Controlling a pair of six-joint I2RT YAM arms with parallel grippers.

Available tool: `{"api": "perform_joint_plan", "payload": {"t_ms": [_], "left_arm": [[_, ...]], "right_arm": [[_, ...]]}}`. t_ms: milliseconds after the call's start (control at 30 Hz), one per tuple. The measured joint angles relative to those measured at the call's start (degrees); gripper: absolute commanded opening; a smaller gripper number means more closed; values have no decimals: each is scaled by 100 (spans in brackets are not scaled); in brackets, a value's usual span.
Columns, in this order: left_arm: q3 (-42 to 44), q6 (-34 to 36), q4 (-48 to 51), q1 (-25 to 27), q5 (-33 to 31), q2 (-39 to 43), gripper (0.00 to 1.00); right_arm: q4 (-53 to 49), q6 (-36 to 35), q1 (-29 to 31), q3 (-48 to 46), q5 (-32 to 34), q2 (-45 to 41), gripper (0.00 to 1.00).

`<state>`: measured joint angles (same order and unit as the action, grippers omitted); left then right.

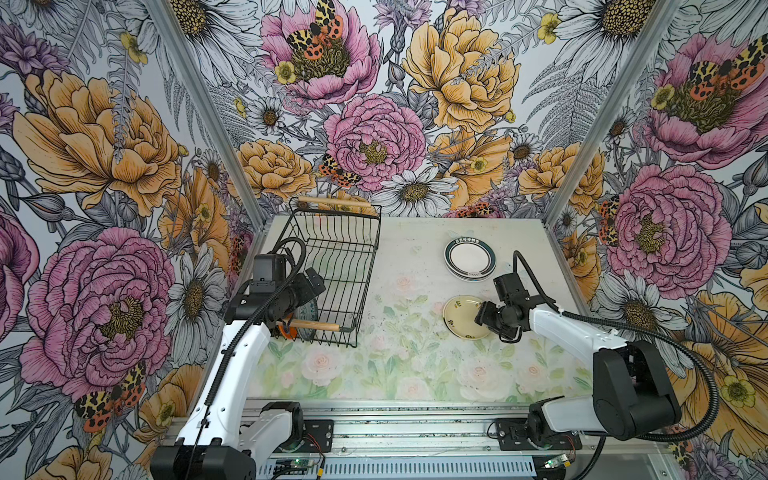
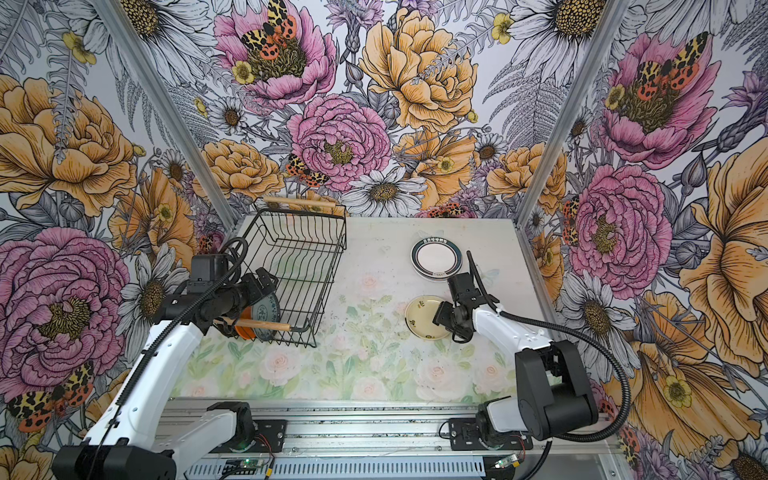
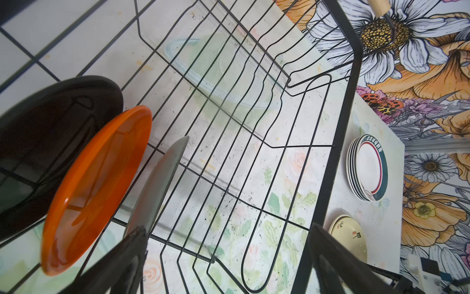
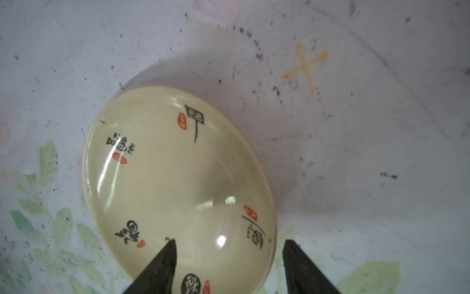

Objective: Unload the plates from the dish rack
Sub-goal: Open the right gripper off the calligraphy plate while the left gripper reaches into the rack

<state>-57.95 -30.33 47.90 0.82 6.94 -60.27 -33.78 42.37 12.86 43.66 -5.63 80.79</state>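
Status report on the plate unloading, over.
Left gripper jaws open above dish rack. Right gripper jaws open astride cream plate, flat on table. Racked: black plate, orange plate, teal plate. No obstruction seen.

Table [image 4: 381, 127]: yellow X [image 4: 305, 67]; plate [image 4: 165, 178]: calligraphy [image 4: 194, 121]

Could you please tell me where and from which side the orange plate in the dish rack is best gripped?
Grip the orange plate by its top rim, bringing the left end effector down from above the dish rack to straddle it. It stands on edge between the black plate and the teal-patterned plate, so probably only that rim is free.
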Motion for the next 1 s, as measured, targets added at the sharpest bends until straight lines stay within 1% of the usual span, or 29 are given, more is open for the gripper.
{"api": "perform_joint_plan", "payload": {"t_ms": [167, 267, 467, 667, 767, 800, 833, 867, 1000], "left_arm": [[-46, 96, 31, 0, -4, -105, 99], [-87, 129, 83, 0, -26, -164, 99], [-129, 210, 138, 0, -92, -254, 99], [-170, 229, 251, 0, -225, -278, 99], [-275, 245, 422, 0, -400, -378, 99], [-321, 249, 492, 0, -463, -428, 99], [-365, 254, 557, 0, -529, -479, 99], [-407, 271, 619, 0, -575, -522, 99], [-597, 339, 920, 0, -756, -710, 99]], "right_arm": [[-26, -26, 190, 168, 118, 264, 71], [-26, -61, 256, 271, 162, 339, 76], [-26, -138, 332, 382, 201, 597, 77], [-31, -177, 348, 382, 267, 625, 79], [-35, -216, 348, 382, 315, 625, 85], [-42, -243, 348, 382, 350, 623, 88], [-50, -260, 348, 382, 378, 623, 95], [-61, -280, 348, 382, 404, 623, 97], [-74, -295, 348, 382, 507, 623, 99]]}}
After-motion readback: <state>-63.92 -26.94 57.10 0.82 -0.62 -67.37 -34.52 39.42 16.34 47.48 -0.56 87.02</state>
